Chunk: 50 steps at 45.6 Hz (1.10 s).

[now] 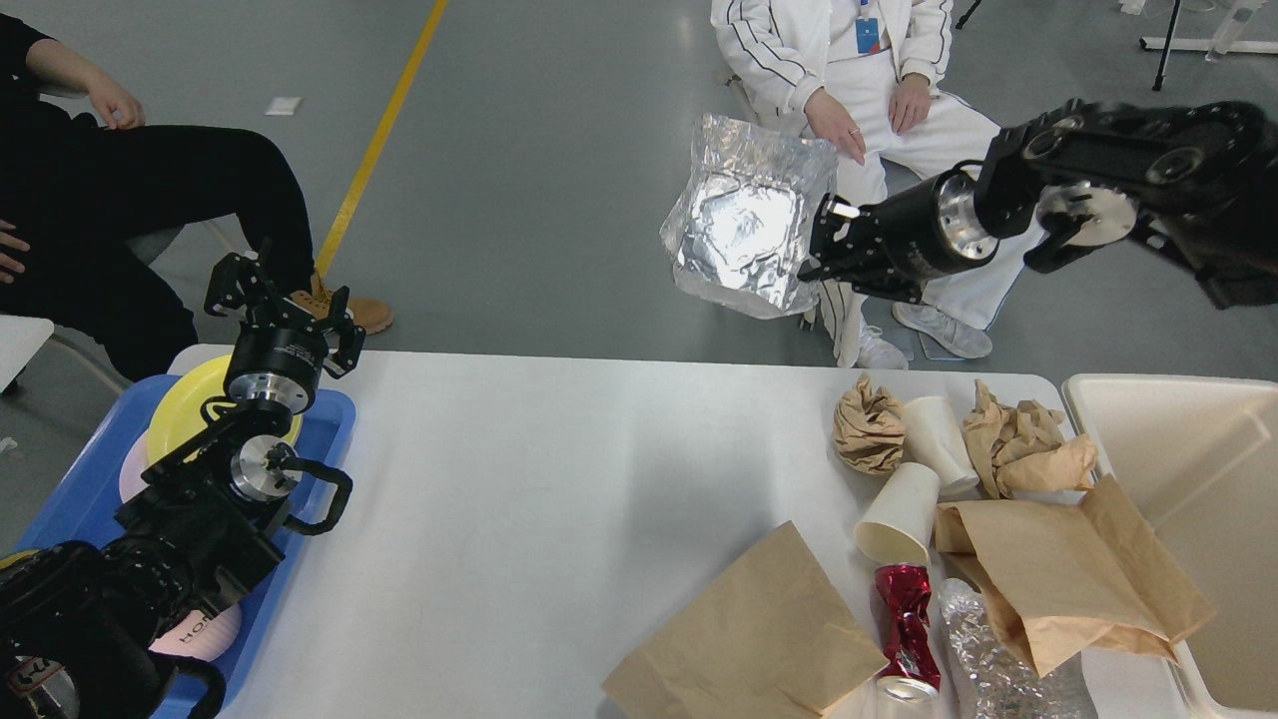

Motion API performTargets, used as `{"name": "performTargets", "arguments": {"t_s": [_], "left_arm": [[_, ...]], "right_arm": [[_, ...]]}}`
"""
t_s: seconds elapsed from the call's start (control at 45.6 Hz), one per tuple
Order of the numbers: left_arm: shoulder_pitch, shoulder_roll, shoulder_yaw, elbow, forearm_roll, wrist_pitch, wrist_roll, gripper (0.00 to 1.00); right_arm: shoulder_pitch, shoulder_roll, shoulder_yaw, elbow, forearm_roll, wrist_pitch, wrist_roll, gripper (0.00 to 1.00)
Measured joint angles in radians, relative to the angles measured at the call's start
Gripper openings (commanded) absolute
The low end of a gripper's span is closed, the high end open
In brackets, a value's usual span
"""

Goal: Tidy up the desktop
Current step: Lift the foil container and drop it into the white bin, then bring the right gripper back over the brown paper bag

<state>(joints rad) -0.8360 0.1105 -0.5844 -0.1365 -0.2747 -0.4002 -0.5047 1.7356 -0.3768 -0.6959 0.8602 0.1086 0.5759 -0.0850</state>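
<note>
White and matte, the surface (519, 499) fills the lower middle of the view, its far edge running across at mid-height. Rubbish crowds its right end: a flat brown paper bag (744, 634) at the near edge, a crushed red can (907, 629) just right of it, and a tipped paper cup (899, 514) above the can. A second cup (939, 444) lies touching the first, with a crumpled paper ball (869, 424) to its left and more crumpled brown paper (1023, 444) to its right. A bigger brown bag (1073, 569) sprawls over the right side, partly on crinkled clear plastic (988, 659). Hard against the right end sits a cream bin (1188, 479). Over at the left corner, a blue tray (324, 439) holds a yellow plate (185, 404). The left claw (278, 300) hangs above that tray, fingers spread, nothing between them. Up high and beyond the far edge, the right claw (827, 245) is clamped on the edge of a silver foil bag (744, 225), holding it in the air over the floor. Two people sit beyond, one in white (849, 60), one in black (150, 200).
</note>
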Motion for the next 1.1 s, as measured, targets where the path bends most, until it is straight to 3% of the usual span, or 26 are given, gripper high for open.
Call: {"name": "performTargets", "arguments": {"t_s": [0.197,0.351,0.504,0.746,0.921,0.943,0.965,0.987,1.009,1.097], "left_arm": [[0.0,0.0,0.0,0.0,0.0,0.0,0.0,0.96],[0.0,0.0,0.0,0.0,0.0,0.0,0.0,0.96],[0.0,0.0,0.0,0.0,0.0,0.0,0.0,0.96],[0.0,0.0,0.0,0.0,0.0,-0.001,0.0,0.96],[0.0,0.0,0.0,0.0,0.0,-0.001,0.0,0.96],[0.0,0.0,0.0,0.0,0.0,-0.001,0.0,0.96],[0.0,0.0,0.0,0.0,0.0,-0.001,0.0,0.96],[0.0,0.0,0.0,0.0,0.0,-0.001,0.0,0.96],[0.0,0.0,0.0,0.0,0.0,-0.001,0.0,0.96],[0.0,0.0,0.0,0.0,0.0,-0.001,0.0,0.96]], "right_arm": [[0.09,-0.096,-0.007,-0.007,-0.003,0.085,0.0,0.0],[0.021,-0.173,-0.05,-0.036,-0.012,0.058,-0.004,0.0],[-0.139,-0.276,-0.109,-0.072,-0.001,-0.069,-0.007,0.0],[-0.455,-0.425,-0.074,-0.097,0.001,-0.411,-0.004,0.0],[-0.686,-0.443,0.009,-0.206,0.051,-0.497,-0.004,0.0],[-0.713,-0.443,0.019,-0.222,0.06,-0.499,-0.004,0.04],[-0.744,-0.443,0.031,-0.244,0.07,-0.501,-0.004,0.24],[-0.769,-0.442,0.039,-0.262,0.077,-0.502,-0.004,0.53],[-0.791,-0.44,0.046,-0.281,0.081,-0.502,-0.004,1.0],[-0.87,-0.419,0.063,-0.374,0.09,-0.503,-0.002,1.0]]}}
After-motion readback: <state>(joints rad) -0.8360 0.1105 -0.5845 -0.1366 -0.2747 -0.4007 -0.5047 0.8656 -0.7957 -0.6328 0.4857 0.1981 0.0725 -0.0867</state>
